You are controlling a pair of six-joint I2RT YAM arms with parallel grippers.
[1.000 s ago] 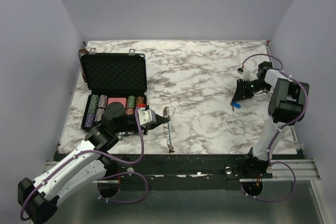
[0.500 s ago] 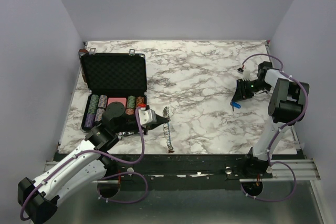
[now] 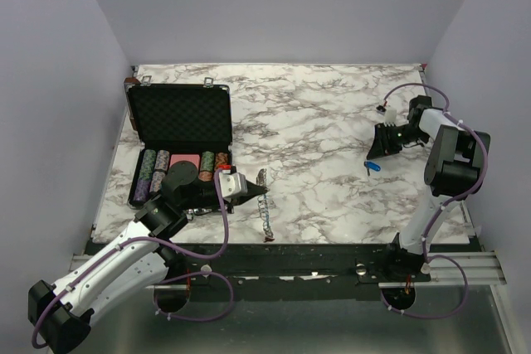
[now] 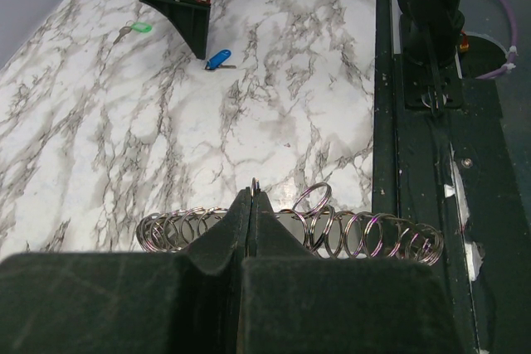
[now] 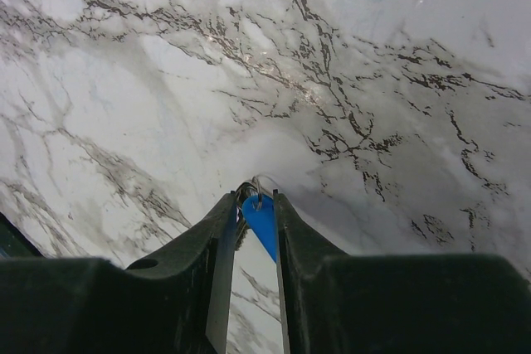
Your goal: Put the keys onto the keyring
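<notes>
nearest us, toward 7 o'clock on the bench (image 4: 166, 138), our left hand (image 4: 251, 196) is pressing its fingers together on a loop of the keyring (image 4: 357, 234), whose coils are lying either side of the fingertips. farther out, around 3 o'clock, our right hand (image 5: 253, 201) is hovering slightly spread, straddling the blue key (image 5: 264, 225), which seems to be resting on the bench. we are aiming to close squarely on its plastic head, leaving the hole free. the green key (image 4: 143, 28) is lying just beyond.
</notes>
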